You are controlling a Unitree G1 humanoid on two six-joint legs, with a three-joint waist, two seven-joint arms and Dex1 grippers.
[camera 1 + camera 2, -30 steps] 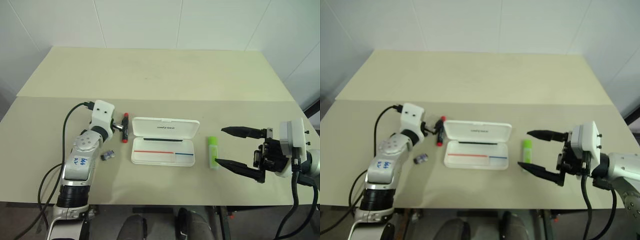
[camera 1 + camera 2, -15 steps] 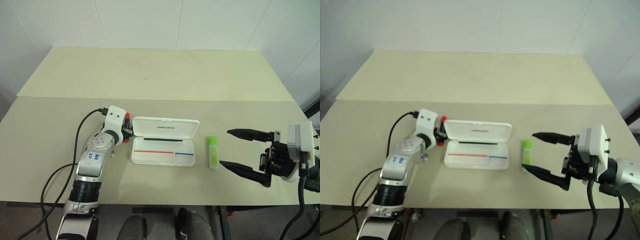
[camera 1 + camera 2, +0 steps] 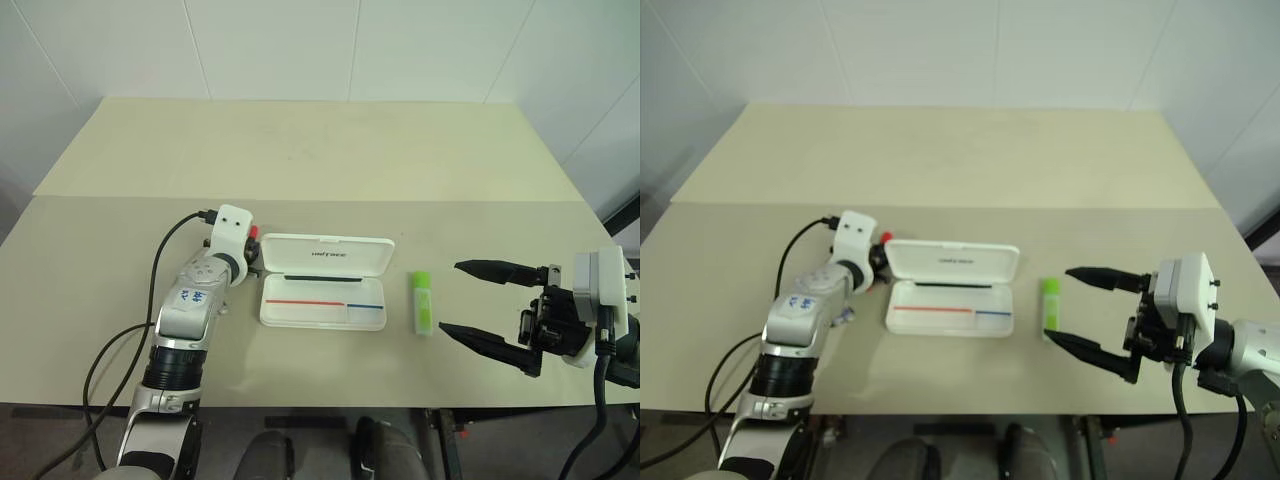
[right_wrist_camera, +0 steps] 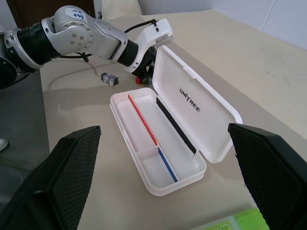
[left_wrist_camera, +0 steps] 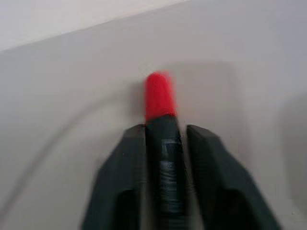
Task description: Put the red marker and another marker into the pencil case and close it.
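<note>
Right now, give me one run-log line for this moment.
left gripper: shut on red marker | right gripper: open, near green marker | case: open, empty

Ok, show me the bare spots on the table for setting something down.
Free: the table's wide far half behind the case, and the near strip in front of it. A narrower gap lies between case and green marker. Crowded: left of the case, where the left gripper clamps the red marker.
</note>
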